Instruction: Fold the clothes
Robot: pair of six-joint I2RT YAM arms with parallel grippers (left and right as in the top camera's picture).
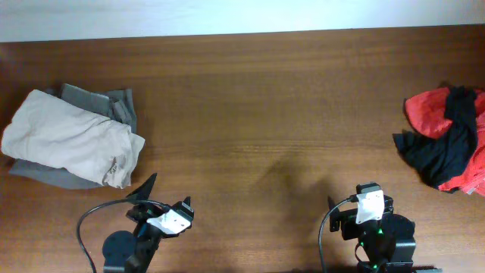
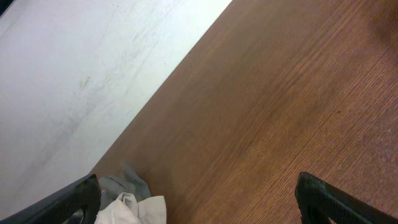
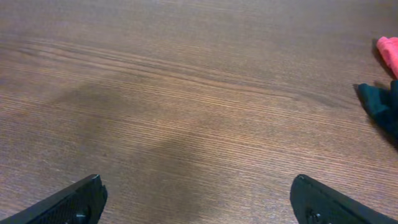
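A folded beige garment (image 1: 68, 140) lies on a folded grey one (image 1: 114, 106) at the table's left; both show at the bottom left of the left wrist view, beige (image 2: 134, 210) and grey (image 2: 124, 182). A crumpled heap of red cloth (image 1: 428, 110) and black cloth (image 1: 447, 148) lies at the far right edge; its red (image 3: 388, 50) and black (image 3: 379, 106) edges show in the right wrist view. My left gripper (image 1: 148, 189) (image 2: 199, 202) is open and empty near the front edge. My right gripper (image 1: 345, 205) (image 3: 199, 202) is open and empty over bare wood.
The brown wooden table (image 1: 258, 114) runs wide between the two piles. A white wall (image 2: 74, 68) borders the table's far edge.
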